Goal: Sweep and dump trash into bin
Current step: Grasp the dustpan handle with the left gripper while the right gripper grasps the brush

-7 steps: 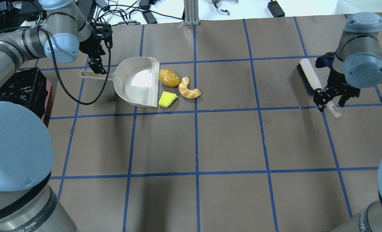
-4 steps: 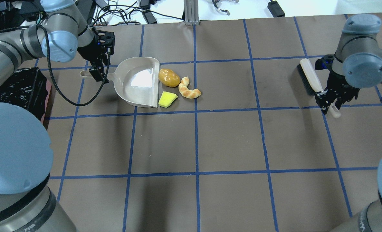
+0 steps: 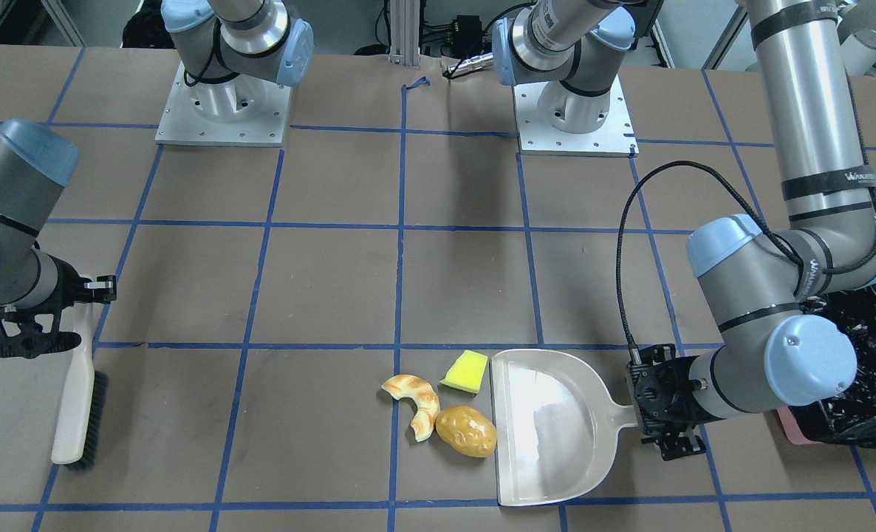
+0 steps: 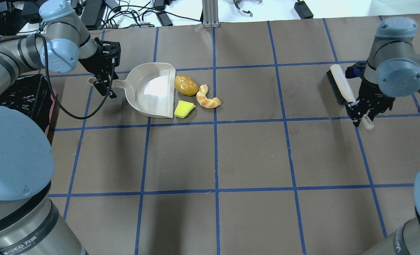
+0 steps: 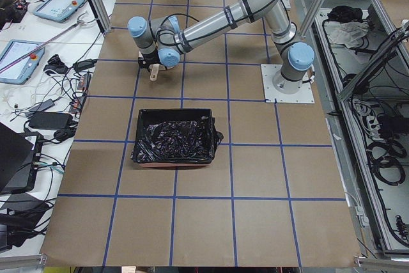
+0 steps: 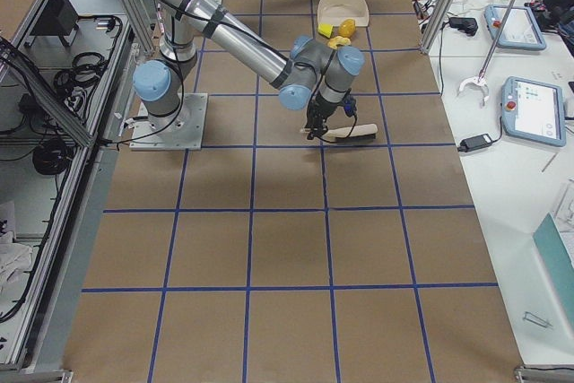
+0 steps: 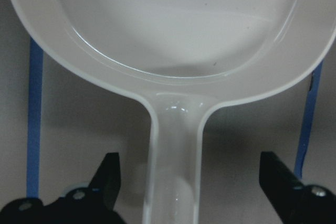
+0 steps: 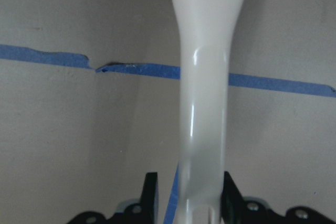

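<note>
On the table [image 4: 252,152], loose items: yellow sponge [image 4: 184,108], tan pastry [image 4: 207,100] and golden potato lump [image 4: 185,85], clustered at the dustpan [image 4: 153,90] mouth; sponge touching its lip.
Left gripper [image 7: 191,179]: spread wide, fingers straddling the dustpan handle without touching it.
Right gripper [image 8: 189,198]: closing around the brush [image 4: 341,85] handle, not yet gripping it; brush head lying on the table.
Bin [image 5: 174,156]: black-lined, at the robot's left, well apart from the loose items.

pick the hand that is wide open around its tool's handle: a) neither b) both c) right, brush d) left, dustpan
d: the left hand stands well clear on both sides of the dustpan handle; the right hand is still closing on the brush.
</note>
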Controlling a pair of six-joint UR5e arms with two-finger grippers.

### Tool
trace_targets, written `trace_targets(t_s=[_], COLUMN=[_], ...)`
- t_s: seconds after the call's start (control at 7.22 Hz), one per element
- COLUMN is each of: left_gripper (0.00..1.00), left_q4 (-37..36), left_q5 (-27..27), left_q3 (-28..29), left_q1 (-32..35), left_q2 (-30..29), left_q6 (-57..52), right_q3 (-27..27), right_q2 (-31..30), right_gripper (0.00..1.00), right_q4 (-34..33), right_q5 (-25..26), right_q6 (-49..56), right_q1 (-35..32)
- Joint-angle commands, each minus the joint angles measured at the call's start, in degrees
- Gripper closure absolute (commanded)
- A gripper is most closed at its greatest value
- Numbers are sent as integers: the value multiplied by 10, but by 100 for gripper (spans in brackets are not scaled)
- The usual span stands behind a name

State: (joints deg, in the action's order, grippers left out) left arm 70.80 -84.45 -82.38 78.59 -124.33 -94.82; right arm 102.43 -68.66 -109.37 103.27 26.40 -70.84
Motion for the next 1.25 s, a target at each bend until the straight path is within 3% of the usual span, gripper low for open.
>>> trace_targets(t_s=[0.0,0.42,0.55,0.69,1.11], left_gripper=[5,3,3,11,13], left_q4=[2,-5,-6,-6,-6], left_q5=[9,9,10,25,26], left_q3=[-13,-23,-23,-23,-23], left_q1=[3,13,16,17,17], left_q2=[3,0,-2,0,-1], left_q6=[3,10,10,1,2], right_q3=[-1,-6,-8,-9,-9], right_q2=[1,-2,-4,-15,-62], right_gripper=[66,96,97,99,100], right_q4=[0,4,6,20,85], right_q5=[-1,-1,-1,-2,1], right_q6=[1,-3,-8,-11,-108], right_q1=[0,0,0,0,-32])
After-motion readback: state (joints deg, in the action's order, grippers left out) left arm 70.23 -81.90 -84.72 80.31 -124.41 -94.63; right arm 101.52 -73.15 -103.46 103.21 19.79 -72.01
